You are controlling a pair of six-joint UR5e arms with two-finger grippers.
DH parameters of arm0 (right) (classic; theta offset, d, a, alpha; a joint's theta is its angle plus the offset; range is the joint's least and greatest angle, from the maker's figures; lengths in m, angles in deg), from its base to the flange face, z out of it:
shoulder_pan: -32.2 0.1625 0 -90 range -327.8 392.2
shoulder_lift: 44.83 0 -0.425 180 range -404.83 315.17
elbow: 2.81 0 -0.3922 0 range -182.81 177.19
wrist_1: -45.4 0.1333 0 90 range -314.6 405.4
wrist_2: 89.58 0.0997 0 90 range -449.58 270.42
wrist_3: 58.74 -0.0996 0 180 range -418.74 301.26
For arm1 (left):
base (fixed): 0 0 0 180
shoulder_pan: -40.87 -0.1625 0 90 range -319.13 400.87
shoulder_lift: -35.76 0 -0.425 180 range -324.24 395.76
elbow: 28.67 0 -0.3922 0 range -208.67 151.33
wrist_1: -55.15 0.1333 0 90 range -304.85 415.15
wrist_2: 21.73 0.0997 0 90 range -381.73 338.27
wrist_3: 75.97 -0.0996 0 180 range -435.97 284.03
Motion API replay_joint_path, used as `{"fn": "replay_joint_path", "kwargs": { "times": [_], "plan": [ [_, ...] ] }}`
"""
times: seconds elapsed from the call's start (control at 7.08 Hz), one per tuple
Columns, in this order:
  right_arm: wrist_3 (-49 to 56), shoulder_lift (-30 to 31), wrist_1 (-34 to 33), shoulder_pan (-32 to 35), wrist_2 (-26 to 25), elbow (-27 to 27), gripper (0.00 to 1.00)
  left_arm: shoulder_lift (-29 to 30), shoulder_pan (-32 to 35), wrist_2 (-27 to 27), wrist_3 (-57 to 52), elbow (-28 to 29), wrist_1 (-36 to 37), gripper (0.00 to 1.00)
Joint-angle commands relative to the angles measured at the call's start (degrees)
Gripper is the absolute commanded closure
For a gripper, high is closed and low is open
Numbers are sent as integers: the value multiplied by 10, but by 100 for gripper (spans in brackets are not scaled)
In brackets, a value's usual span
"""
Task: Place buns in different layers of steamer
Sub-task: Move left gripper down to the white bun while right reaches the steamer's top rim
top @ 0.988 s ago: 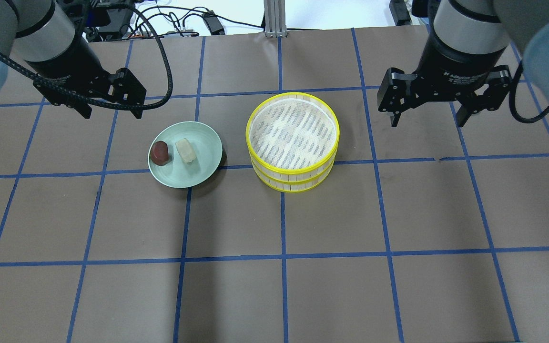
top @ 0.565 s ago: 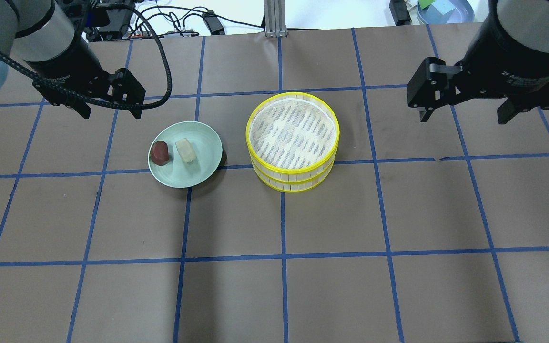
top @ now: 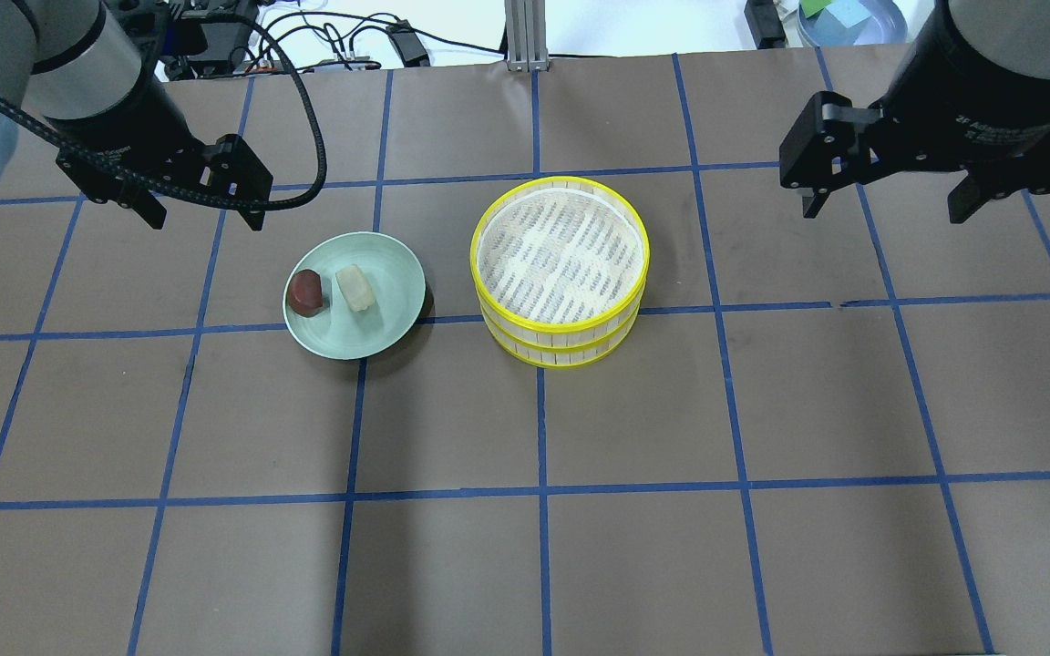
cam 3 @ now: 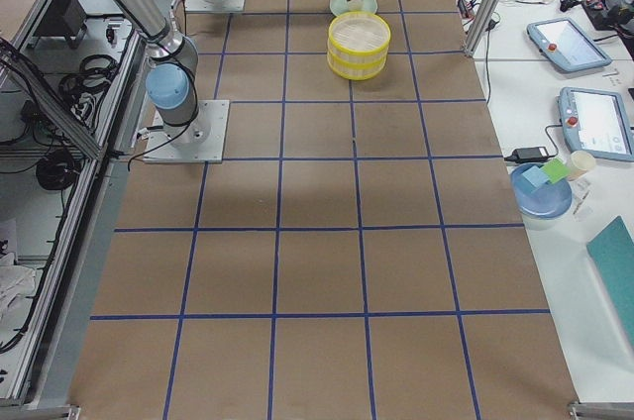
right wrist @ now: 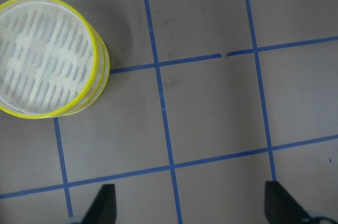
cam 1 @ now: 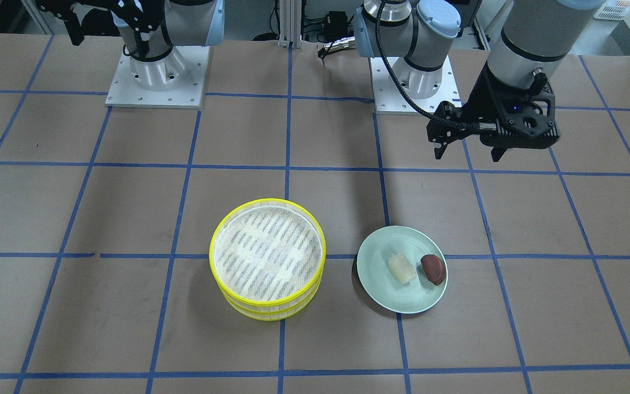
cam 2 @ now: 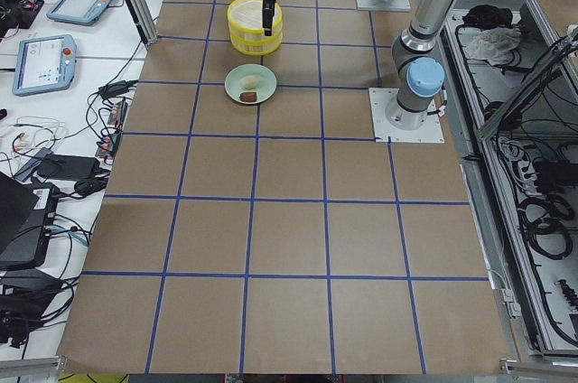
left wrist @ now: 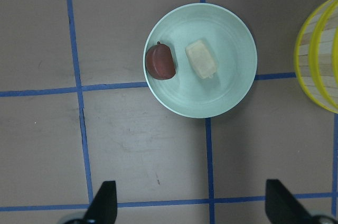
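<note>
A pale cream bun (top: 355, 289) and a dark reddish-brown bun (top: 306, 292) lie side by side on a pale green plate (top: 393, 273). The yellow-rimmed steamer (top: 561, 342) stands stacked to the plate's right, and its top mesh floor is bare. My left gripper (top: 206, 219) hovers open and empty, back and to the left of the plate. Its wrist view shows both buns (left wrist: 201, 59) (left wrist: 160, 62) ahead of the fingers. My right gripper (top: 883, 211) hovers open and empty to the right of the steamer, which sits at the upper left in its wrist view (right wrist: 100, 71).
The brown table carries a blue tape grid. Cables and an aluminium post (top: 522, 36) stand at the far edge. The two arm bases (cam 1: 153, 76) (cam 1: 413, 82) are bolted to the table on the robot's side.
My right gripper has moved to the right, away from the steamer, and looks larger in view. My left gripper has shifted only slightly. The buns and steamer have not moved.
</note>
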Motion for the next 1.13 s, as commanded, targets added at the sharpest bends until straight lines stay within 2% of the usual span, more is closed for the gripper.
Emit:
{"fn": "replay_joint_path", "kwargs": {
  "times": [0.0,0.14,0.28,0.42,0.71,0.99],
  "plan": [
    [1,-32,-24,0,1,3,0,26,0,0,7,0,7,0],
    [0,-44,-25,5,6,3,0,39,-1,4,31,0,46,0],
    [3,-47,-28,2,73,3,0,66,-1,0,48,-2,60,0],
    [43,-67,-57,-2,98,-1,0,96,-1,1,77,-3,99,0],
    [53,-123,-68,-4,93,-21,0,140,1,-6,107,-4,162,0],
    [60,-125,-61,-12,77,-19,0,191,3,-7,111,-4,199,0]
  ]
}}
